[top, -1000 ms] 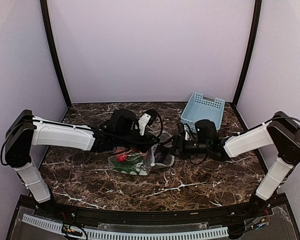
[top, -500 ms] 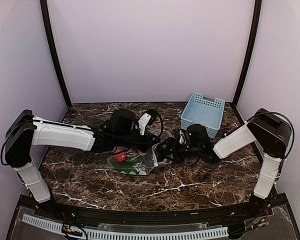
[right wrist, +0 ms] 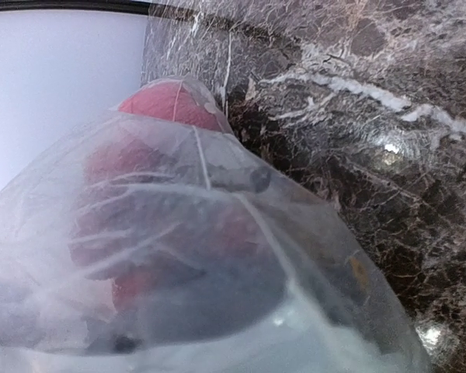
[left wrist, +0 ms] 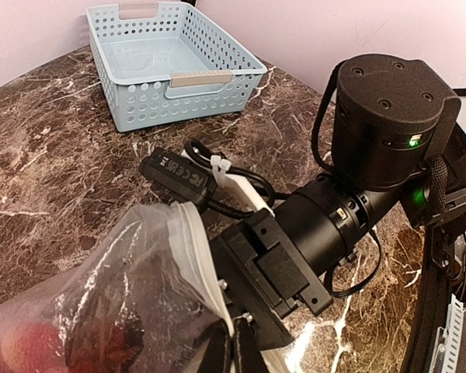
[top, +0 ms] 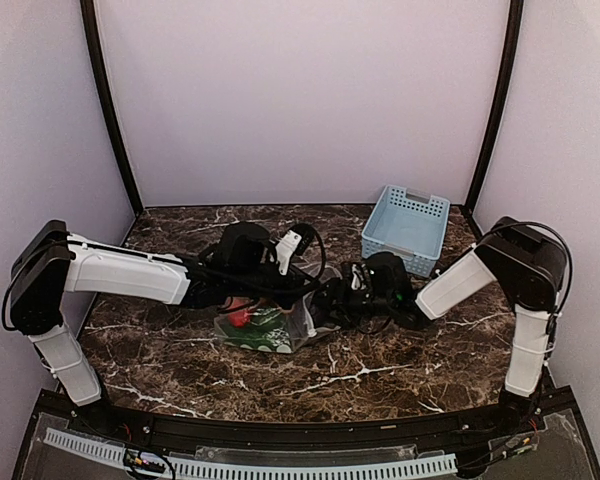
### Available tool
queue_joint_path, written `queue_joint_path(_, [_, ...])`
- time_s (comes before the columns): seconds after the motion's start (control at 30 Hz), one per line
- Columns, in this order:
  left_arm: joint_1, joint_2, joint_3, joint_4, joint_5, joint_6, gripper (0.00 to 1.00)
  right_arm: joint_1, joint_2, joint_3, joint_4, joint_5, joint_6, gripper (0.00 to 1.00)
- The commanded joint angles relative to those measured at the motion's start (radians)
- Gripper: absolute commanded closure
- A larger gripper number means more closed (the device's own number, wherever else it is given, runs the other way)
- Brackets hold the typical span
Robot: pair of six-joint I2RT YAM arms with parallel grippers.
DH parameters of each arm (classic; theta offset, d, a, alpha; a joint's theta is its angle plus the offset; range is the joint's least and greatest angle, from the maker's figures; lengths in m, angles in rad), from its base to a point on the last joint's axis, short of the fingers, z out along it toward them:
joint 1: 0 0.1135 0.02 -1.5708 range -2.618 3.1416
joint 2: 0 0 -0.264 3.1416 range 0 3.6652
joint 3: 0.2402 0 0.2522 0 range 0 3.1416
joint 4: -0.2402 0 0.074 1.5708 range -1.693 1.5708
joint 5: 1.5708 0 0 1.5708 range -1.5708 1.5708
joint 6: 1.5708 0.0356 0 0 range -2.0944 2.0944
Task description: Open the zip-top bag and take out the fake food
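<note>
Left gripper (top: 296,290) and right gripper (top: 323,300) meet at the clear, floppy plastic zip-top bag (top: 265,330).
They should part its lips evenly; the left gripper appears clamped on the bag; whether the right one is clamped cannot be told.

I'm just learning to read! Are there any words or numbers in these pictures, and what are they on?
No text here can be read.
On the black cable plug: tiny white print, too blurred to read.
On the light-blue basket: its two tan strips look blank.
On the zip-top bag: no lettering visible.
</note>
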Motion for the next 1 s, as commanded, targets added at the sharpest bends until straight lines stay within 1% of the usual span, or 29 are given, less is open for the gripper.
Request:
queue_joint_path(0.0, [-0.004, -0.012, -0.02, 0.016, -0.011, 0.014, 0.99, 0.01, -0.057, -0.031, 0.036, 0.013, -0.035, 0.44])
queue_joint_path(0.23, [-0.004, -0.013, -0.023, 0.007, -0.048, -0.007, 0.99, 0.013, -0.233, -0.104, -0.057, 0.146, -0.167, 0.46])
queue_joint_path(0.5, [0.003, -0.012, -0.022, 0.004, -0.072, -0.029, 0.99, 0.015, -0.373, -0.221, -0.027, 0.219, -0.257, 0.48])
queue_joint_path(0.63, [0.017, -0.016, -0.034, 0.015, -0.073, -0.05, 0.99, 0.017, -0.478, -0.289, -0.04, 0.299, -0.301, 0.49])
queue_joint_path(0.7, [0.018, -0.017, -0.036, 0.02, -0.069, -0.051, 0.99, 0.015, -0.55, -0.301, -0.076, 0.341, -0.346, 0.49])
queue_joint_path(0.8, [0.019, -0.018, -0.04, 0.019, -0.063, -0.049, 0.99, 0.002, -0.643, -0.267, -0.179, 0.406, -0.431, 0.5])
queue_joint_path(0.9, [0.02, -0.019, -0.041, 0.018, -0.06, -0.048, 0.99, -0.049, -0.729, -0.212, -0.308, 0.449, -0.505, 0.5])
queue_joint_path(0.97, [0.02, -0.019, -0.04, 0.017, -0.06, -0.048, 0.99, -0.096, -0.783, -0.185, -0.363, 0.47, -0.548, 0.5])
